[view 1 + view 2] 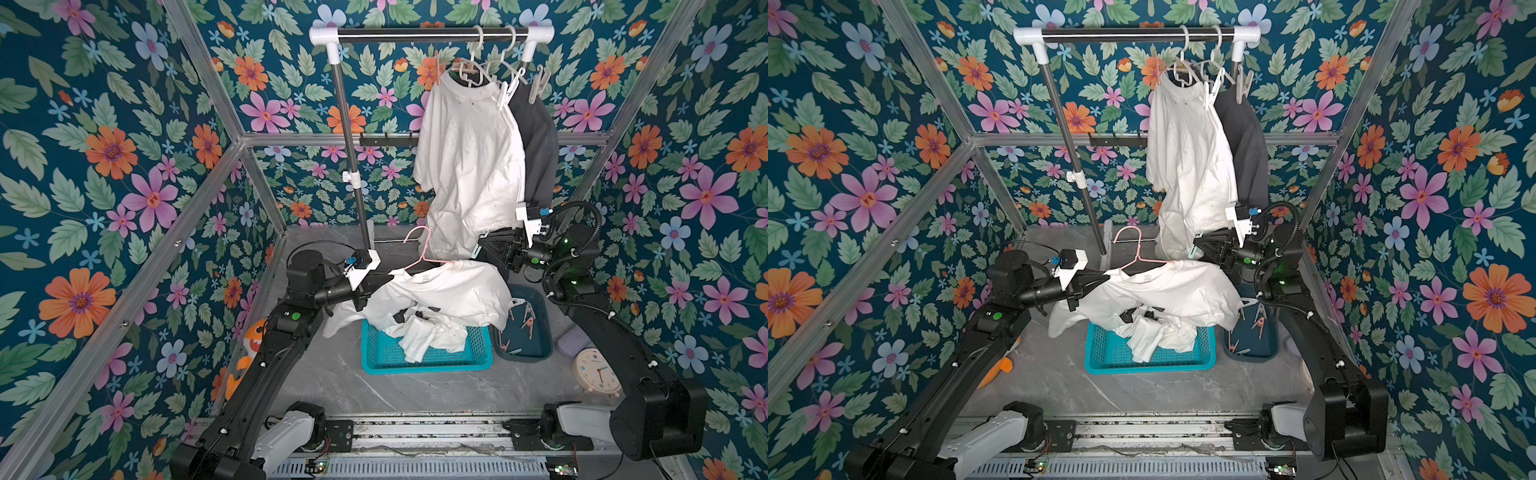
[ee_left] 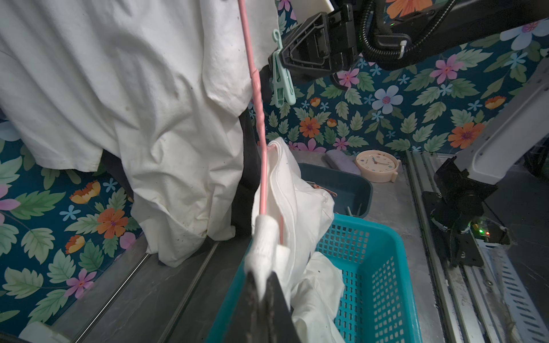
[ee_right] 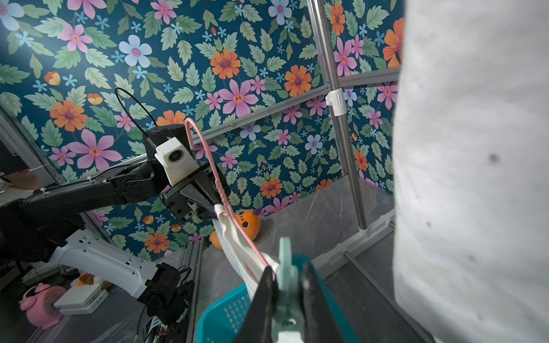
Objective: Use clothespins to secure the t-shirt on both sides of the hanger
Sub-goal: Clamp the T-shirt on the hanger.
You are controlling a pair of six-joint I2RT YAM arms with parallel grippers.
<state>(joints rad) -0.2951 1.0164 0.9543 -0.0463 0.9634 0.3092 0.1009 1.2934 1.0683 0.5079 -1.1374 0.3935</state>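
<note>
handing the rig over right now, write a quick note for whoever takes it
Left claw: shut on the t-shirt at one shoulder, over the end of the pink hanger, holding both above the blue basket.
Right claw: shut on a mint clothespin, close to the other shoulder; contact with the cloth cannot be told.
More clothespins lie in the dark tray beside the basket.
Done: shirt on hanger, first pin in claw.
Left: clip both shoulders; no pin shows on this shirt.
</note>
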